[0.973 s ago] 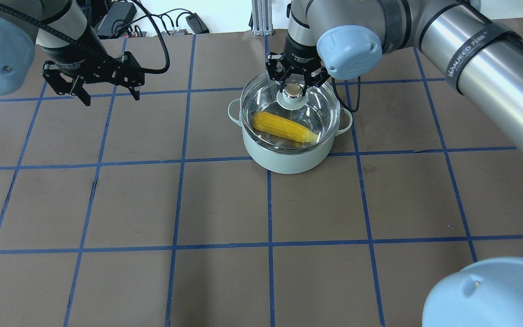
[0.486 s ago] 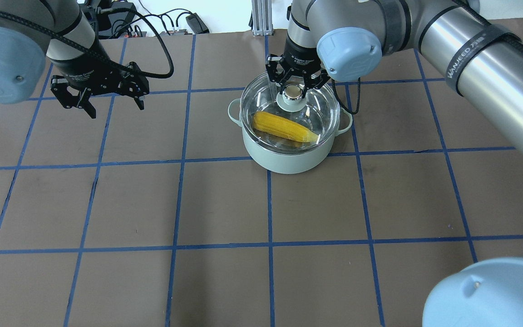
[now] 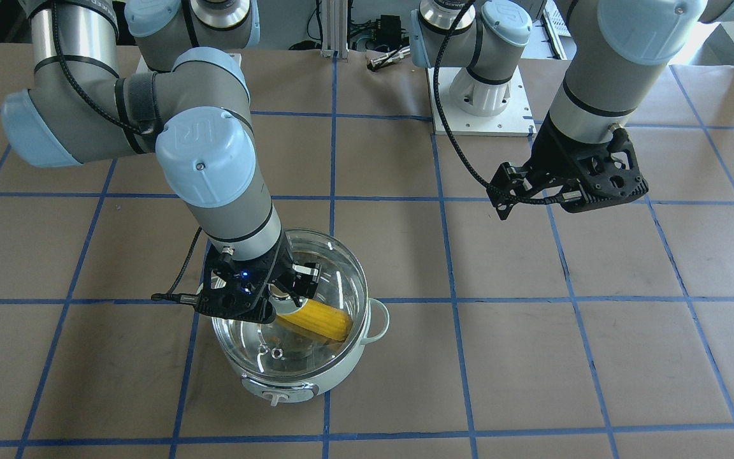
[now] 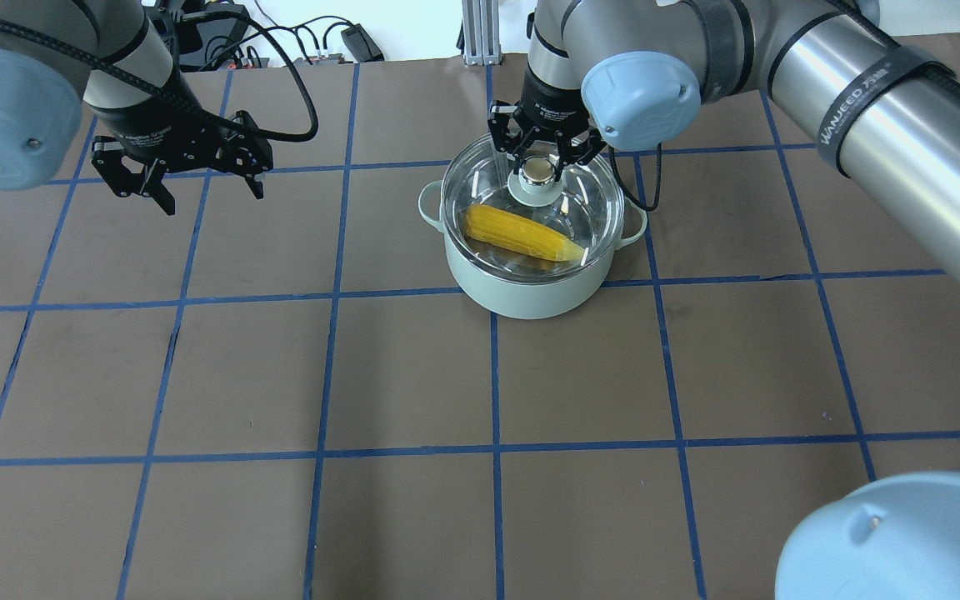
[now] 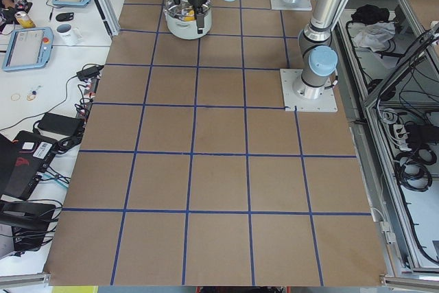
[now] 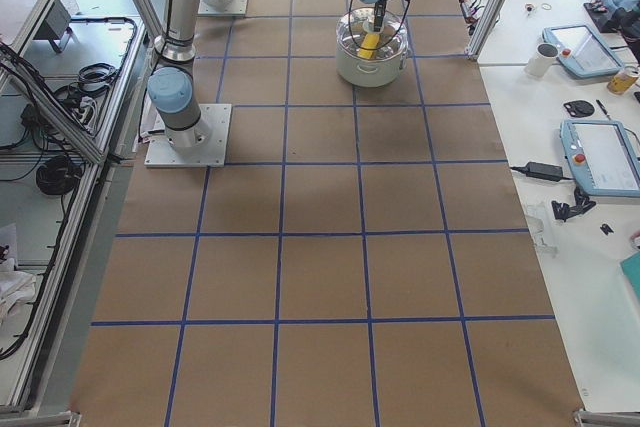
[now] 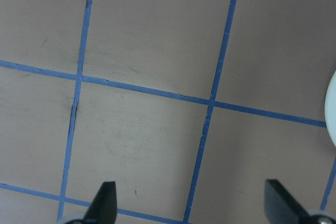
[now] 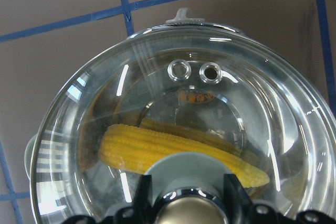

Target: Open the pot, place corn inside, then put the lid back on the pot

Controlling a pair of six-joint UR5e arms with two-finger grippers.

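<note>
Pot (image 4: 530,293) holds one corn (image 4: 517,233) under one lid (image 4: 590,200)

The word WANJEED stands on a black strap (image 4: 859,104) round the right arm, to the right of the pot (image 4: 522,292). The blue joint cap (image 3: 204,150) over the pot bears a raised UR mark. An orange label (image 8: 195,97) on the pot's floor is too blurred to read.
</note>
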